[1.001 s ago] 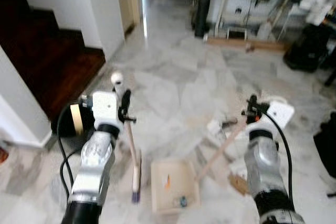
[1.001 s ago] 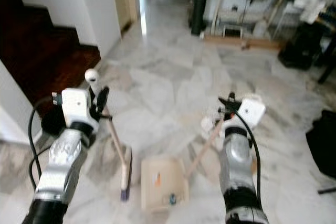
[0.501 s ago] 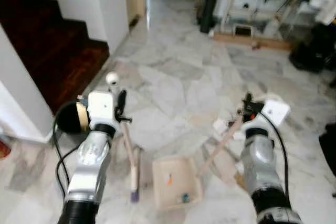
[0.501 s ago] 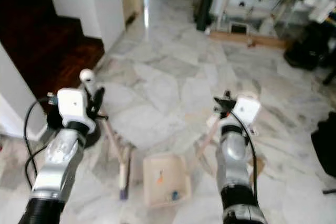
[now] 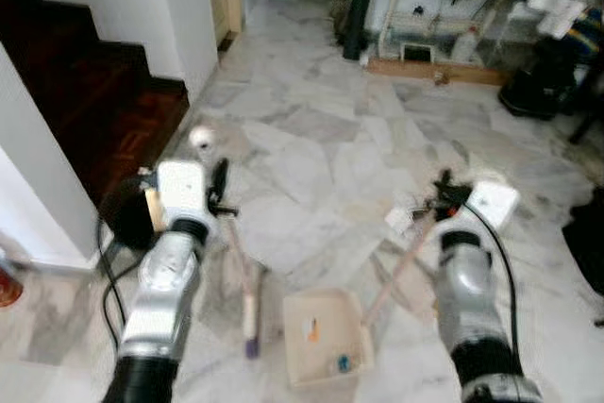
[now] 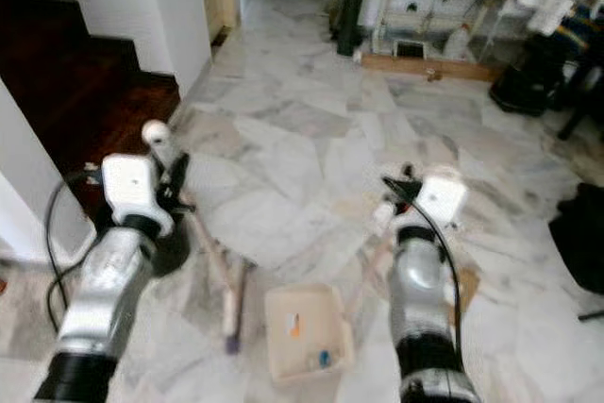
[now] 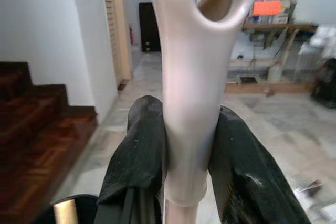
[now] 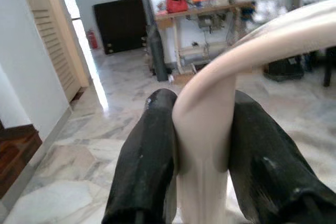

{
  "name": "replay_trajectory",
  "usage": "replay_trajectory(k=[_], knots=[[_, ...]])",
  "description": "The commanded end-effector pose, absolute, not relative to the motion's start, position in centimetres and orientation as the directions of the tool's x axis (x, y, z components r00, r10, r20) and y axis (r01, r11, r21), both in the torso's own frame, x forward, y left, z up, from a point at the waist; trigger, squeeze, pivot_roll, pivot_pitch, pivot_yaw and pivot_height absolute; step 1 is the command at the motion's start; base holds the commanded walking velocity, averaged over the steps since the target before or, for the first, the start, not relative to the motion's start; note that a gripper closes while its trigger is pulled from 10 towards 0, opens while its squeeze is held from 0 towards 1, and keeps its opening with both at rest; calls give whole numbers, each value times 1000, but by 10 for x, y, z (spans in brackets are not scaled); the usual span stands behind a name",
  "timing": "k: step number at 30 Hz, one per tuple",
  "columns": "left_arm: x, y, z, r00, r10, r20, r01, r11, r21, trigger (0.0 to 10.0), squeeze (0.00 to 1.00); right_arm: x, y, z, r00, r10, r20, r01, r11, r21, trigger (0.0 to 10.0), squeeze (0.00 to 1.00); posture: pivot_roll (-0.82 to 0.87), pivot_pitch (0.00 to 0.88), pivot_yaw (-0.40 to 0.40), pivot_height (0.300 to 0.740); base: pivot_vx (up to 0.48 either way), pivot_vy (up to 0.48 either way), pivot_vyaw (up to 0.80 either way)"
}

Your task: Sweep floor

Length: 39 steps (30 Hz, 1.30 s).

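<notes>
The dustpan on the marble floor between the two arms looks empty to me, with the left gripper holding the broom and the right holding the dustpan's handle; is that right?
Not quite: the dustpan is not empty. The left eye view shows an orange scrap and a small blue bit inside. The left gripper does hold the broom, the right gripper the dustpan's handle.

Both silver arms out fwd, bent at elbow. Left gripper [image 7: 184, 145]: black fingers [image 7: 139, 145] clamped on pale plastic broom handle [image 7: 191, 103]. Right gripper [image 8: 202, 140]: fingers [image 8: 152, 145] clamped on beige plastic dustpan handle [image 8: 210, 124], wrist raised.
</notes>
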State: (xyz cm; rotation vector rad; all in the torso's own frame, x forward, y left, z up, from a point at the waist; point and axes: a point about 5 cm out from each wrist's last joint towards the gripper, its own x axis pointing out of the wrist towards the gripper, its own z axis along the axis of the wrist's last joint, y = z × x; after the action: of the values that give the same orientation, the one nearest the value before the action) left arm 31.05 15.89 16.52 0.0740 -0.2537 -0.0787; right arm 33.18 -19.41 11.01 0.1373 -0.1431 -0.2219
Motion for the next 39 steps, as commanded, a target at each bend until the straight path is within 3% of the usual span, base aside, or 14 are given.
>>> replay_trajectory(k=[1,12,16,29,39], knots=[[311,150,172,955,-111,276,94,993,74,10000,0,334,-199,124,950,-254,182,221,958,185,10000,0,78,0,-22,740,0,480,0],[311,150,173,955,-114,275,95,992,79,10000,0,334,-197,124,952,-248,181,217,960,174,10000,0,79,0,-21,740,0,418,0],[311,149,173,953,-114,280,94,992,84,10000,0,335,-197,125,953,-237,188,210,966,154,10000,0,79,0,-23,740,0,0,116],[309,143,173,949,-127,288,110,991,73,10000,0,335,-199,127,953,-229,198,202,969,145,10000,0,62,0,-34,740,0,0,759],[307,136,166,956,-114,271,108,993,36,10000,0,333,-209,130,953,-226,203,200,970,140,10000,0,38,0,-72,740,0,0,0]])
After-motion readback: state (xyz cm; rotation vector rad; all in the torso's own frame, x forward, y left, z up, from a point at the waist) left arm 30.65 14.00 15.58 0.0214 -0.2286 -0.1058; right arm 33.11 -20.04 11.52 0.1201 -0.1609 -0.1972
